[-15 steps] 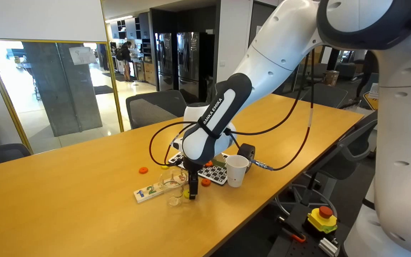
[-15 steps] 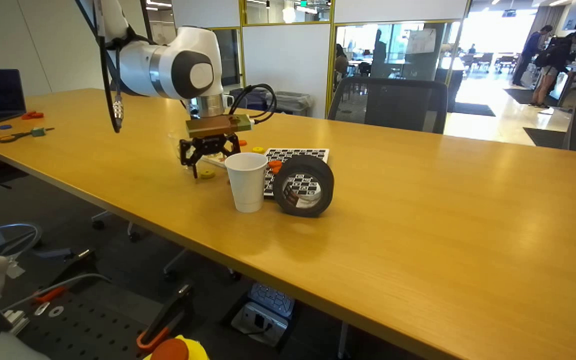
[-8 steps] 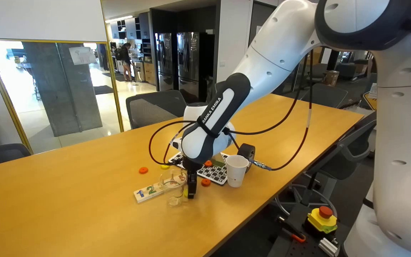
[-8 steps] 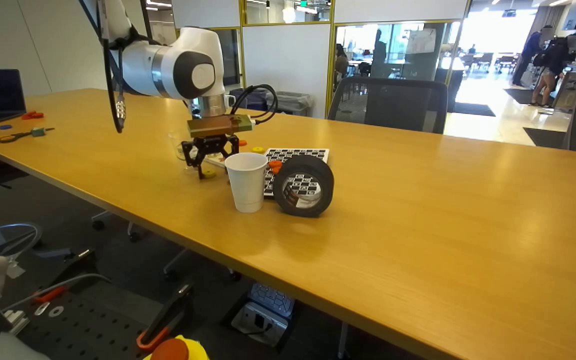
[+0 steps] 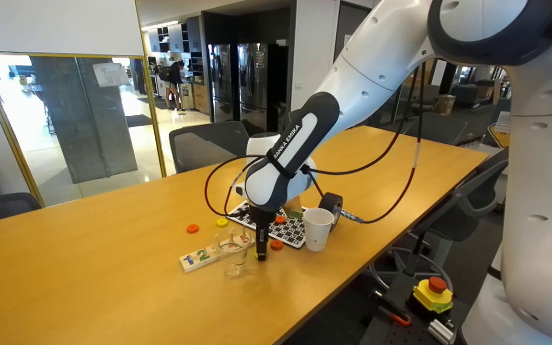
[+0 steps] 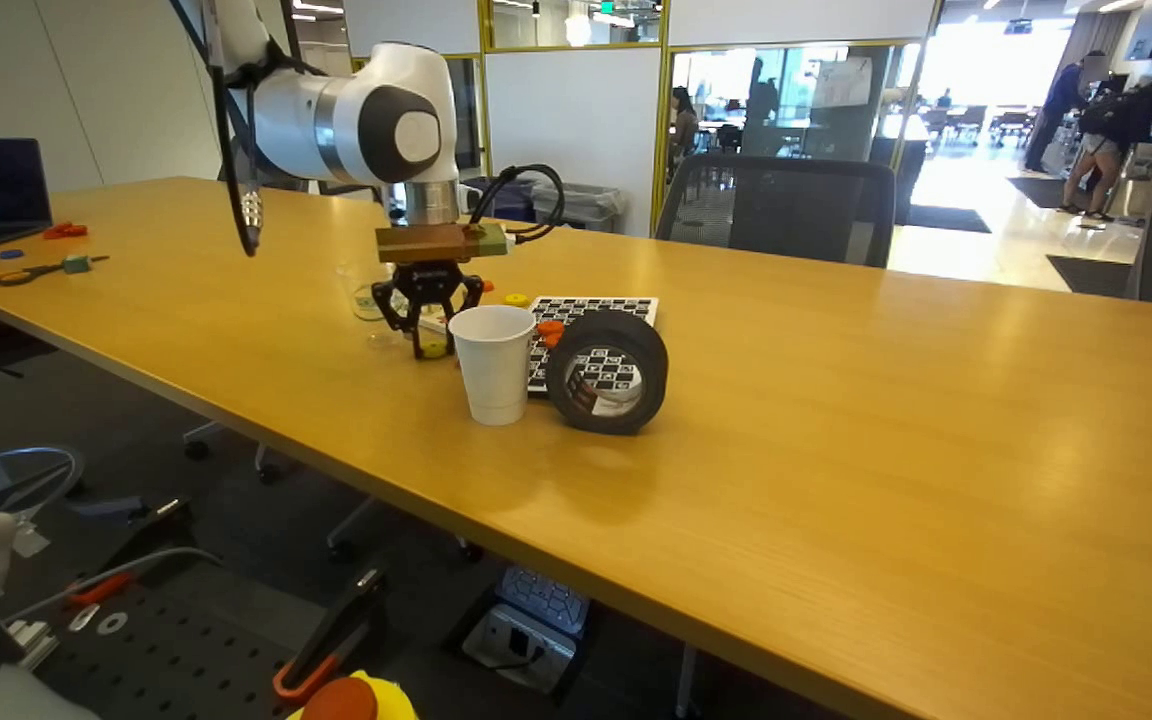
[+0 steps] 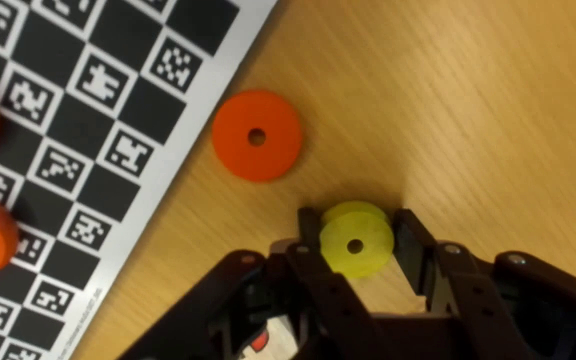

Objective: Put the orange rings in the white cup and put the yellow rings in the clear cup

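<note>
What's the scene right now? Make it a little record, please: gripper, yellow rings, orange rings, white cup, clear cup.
Gripper: closed on a yellow ring; whether it is lifted, I can't tell
Other yellow ring: on the table, near the checkered mat
Orange rings: two on the mat, one beside it, one farther off
White cup: upright, beside a black tape roll
Clear cup: upright, in front of the number board in an exterior view
</note>
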